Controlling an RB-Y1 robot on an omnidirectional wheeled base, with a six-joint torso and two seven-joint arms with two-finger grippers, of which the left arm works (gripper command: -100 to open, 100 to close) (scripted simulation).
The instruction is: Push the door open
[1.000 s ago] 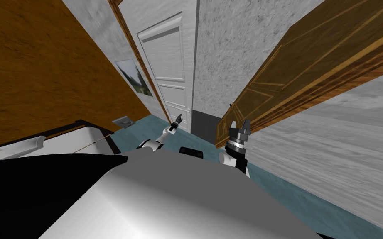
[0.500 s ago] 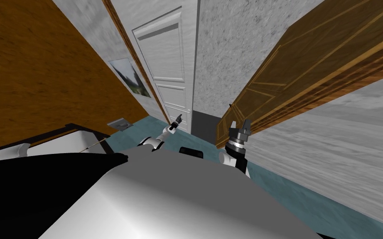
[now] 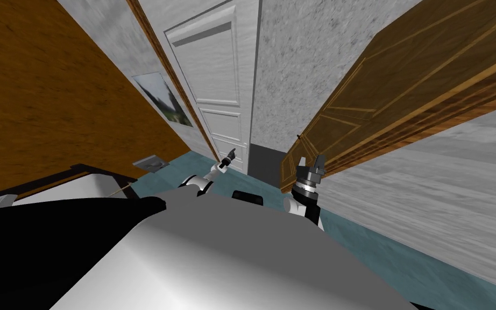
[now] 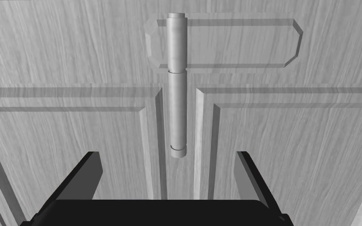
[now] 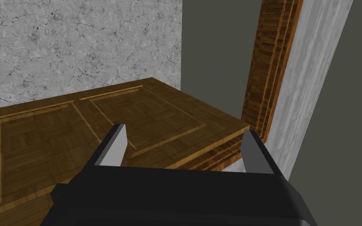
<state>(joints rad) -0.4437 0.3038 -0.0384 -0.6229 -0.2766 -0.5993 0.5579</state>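
Closer now: my base has crept toward the white door (image 3: 214,80).
Both spread: left tool (image 4: 167,156) just short of its handle (image 4: 176,98); right tool (image 5: 184,130) idle; pushing not yet begun, I judge.

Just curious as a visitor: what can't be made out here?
Head view: whether the left gripper touches the white door, too small there.
Head view: the wall picture, subject blurred.
Head view: the white door's top, cut off by the upper edge.
Right wrist view: behind the brown door, hidden by it.

Wood-grained door (image 4: 294,137), smooth matt handle (image 4: 176,110)
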